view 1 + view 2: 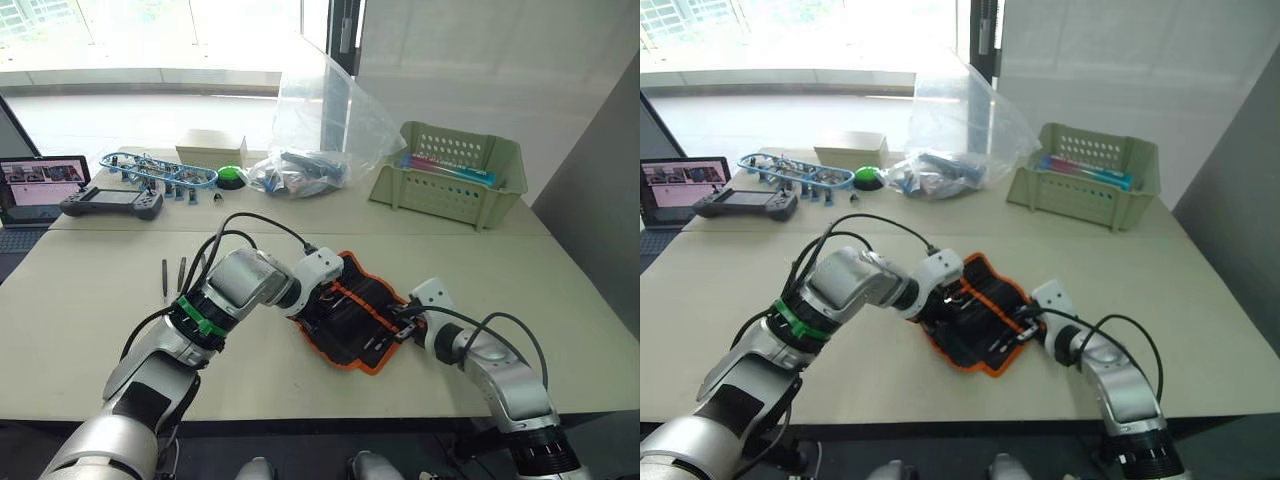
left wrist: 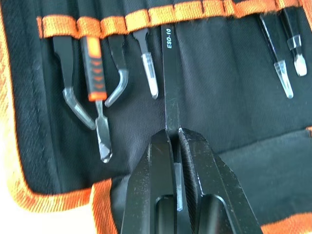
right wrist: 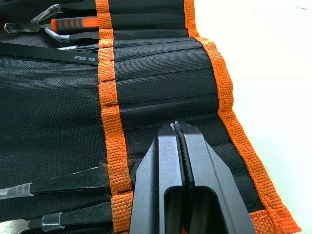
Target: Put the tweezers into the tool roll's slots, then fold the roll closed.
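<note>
Beige tabletop [image 1: 90, 330] carries the open tool roll [image 1: 350, 315] at its middle, between both arms. Left pincer [image 2: 174, 134] grips a tweezer [image 2: 169, 78] marked ESD-10, its far end entering the slots [image 2: 161, 12]. Right pincer [image 3: 175, 127] is closed, empty, pressing the pocket fabric. Best to slide straight along the pocket, roll pinned flat. A few tweezers [image 1: 172, 274] wait leftward.

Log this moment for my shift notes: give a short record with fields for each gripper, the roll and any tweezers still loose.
left gripper: shut on the ESD-10 tweezers, their far end at an orange-trimmed slot
right gripper: shut, fingertips against the tool roll
tool roll: open flat on the table, several tools already in slots
loose tweezers: dark pairs on the table at the robot's left, apart from the roll
</note>
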